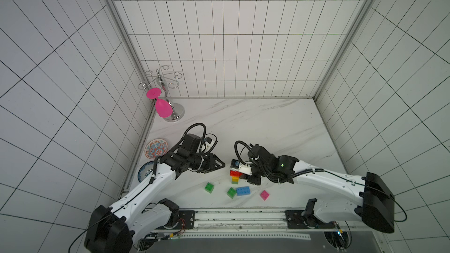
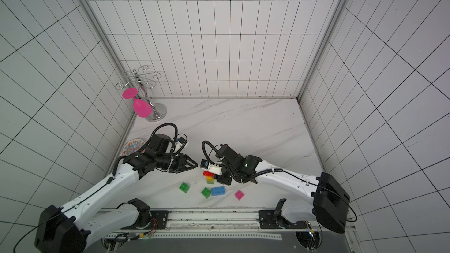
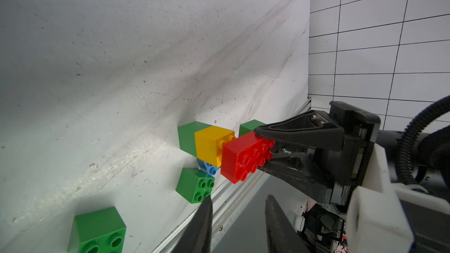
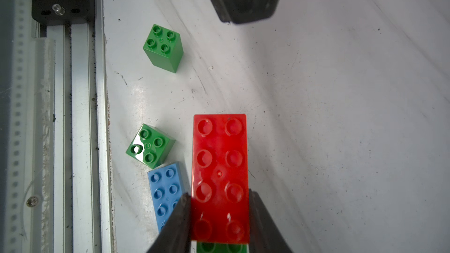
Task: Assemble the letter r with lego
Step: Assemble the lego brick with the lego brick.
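Red brick (image 4: 220, 176), the long one, is clamped at one end between the two fingers of the right pincer (image 4: 220, 195); the right arm reaches in from its side with the wrist bent down over the stack. That brick tops a yellow cube (image 3: 209, 144) on a green cube (image 3: 186, 137) standing on the marble tabletop (image 1: 267, 130), and yellow studs show in the seam under the red. The left arm stretches inward, its pincer (image 1: 222, 165) level, aimed at the stack, near it but apart, fingers parted with nothing between them. Two loose green cubes (image 1: 209, 187) (image 1: 231, 192), a blue brick (image 1: 243, 191) and a pink cube (image 1: 264, 194) lie near the front edge. A wire rack (image 1: 162, 79) carries an inverted pink glass (image 1: 162, 109). Two patterned plates (image 1: 157, 148) (image 1: 145, 171) lie by the left wall, the nearer partly under the left arm.
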`<action>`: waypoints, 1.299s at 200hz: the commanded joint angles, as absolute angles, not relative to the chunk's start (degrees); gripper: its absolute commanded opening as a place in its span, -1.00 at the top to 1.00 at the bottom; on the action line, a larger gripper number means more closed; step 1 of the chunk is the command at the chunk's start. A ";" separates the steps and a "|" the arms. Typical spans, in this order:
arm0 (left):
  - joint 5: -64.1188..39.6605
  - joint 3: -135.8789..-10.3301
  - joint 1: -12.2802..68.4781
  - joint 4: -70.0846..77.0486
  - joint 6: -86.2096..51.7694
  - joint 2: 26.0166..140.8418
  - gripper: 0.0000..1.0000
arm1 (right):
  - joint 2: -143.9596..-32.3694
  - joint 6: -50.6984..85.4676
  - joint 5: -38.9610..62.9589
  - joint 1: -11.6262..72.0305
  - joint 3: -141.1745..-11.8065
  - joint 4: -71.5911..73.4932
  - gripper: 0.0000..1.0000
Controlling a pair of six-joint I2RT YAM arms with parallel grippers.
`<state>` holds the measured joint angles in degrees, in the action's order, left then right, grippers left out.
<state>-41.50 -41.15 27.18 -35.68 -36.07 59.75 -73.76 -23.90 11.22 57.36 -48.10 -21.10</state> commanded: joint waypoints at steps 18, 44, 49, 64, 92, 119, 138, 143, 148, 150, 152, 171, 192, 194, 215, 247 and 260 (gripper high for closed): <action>-41.86 -41.01 28.42 -32.30 -37.93 59.49 0.28 | -72.30 -22.77 11.51 56.95 -46.46 -19.86 1.00; -41.56 -41.34 29.42 -31.56 -38.54 60.11 0.32 | -71.76 -22.26 11.33 56.84 -45.66 -19.85 1.00; -41.49 -41.35 29.56 -31.45 -38.63 60.20 0.32 | -71.72 -22.12 11.39 56.82 -45.54 -19.84 1.00; -41.48 -41.40 29.96 -30.92 -39.00 60.43 0.36 | -71.55 -21.76 11.51 56.86 -45.03 -19.84 1.00; -41.40 -41.41 30.49 -30.09 -39.71 60.53 0.42 | -71.18 -21.38 11.59 56.85 -44.24 -19.86 1.00; -41.22 -41.19 31.18 -29.41 -40.27 60.81 0.46 | -71.10 -21.18 11.64 56.86 -44.12 -19.84 1.00; -41.22 -41.17 31.77 -28.80 -40.82 61.00 0.49 | -71.04 -21.18 11.68 56.77 -44.03 -19.85 1.00; -41.18 -41.20 31.97 -28.67 -40.92 61.09 0.50 | -71.02 -21.14 11.68 56.78 -44.03 -19.84 1.00; -41.27 -41.22 32.17 -28.49 -41.03 61.21 0.50 | -71.02 -21.15 11.68 56.78 -43.95 -19.85 1.00; -41.25 -41.29 32.23 -28.48 -41.04 61.25 0.51 | -71.02 -21.11 11.64 56.78 -43.95 -19.86 1.00; -41.19 -41.28 32.29 -28.41 -41.09 61.26 0.51 | -71.02 -21.12 11.66 56.76 -43.95 -19.86 1.00; -41.09 -41.41 32.81 -28.24 -41.17 61.65 0.52 | -71.00 -21.02 11.67 56.69 -43.79 -19.82 1.00; -41.12 -41.40 33.09 -28.13 -41.10 61.96 0.52 | -70.80 -21.01 11.69 56.58 -43.68 -19.82 1.00; -41.13 -41.40 33.10 -28.13 -41.10 61.96 0.52 | -70.83 -21.01 11.64 56.57 -43.68 -19.83 1.00; -41.12 -41.45 33.22 -28.04 -41.22 62.05 0.52 | -70.82 -21.01 11.94 56.42 -43.49 -19.81 1.00; -41.13 -41.54 33.57 -27.86 -41.31 62.39 0.52 | -70.80 -20.97 12.17 56.17 -43.15 -19.81 1.00; -41.13 -41.57 33.74 -27.80 -41.31 62.73 0.51 | -70.58 -21.00 12.21 56.12 -43.02 -19.70 1.00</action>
<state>-41.63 -41.15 33.26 -29.34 -40.97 62.06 -71.85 -21.06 11.29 56.60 -44.60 -20.23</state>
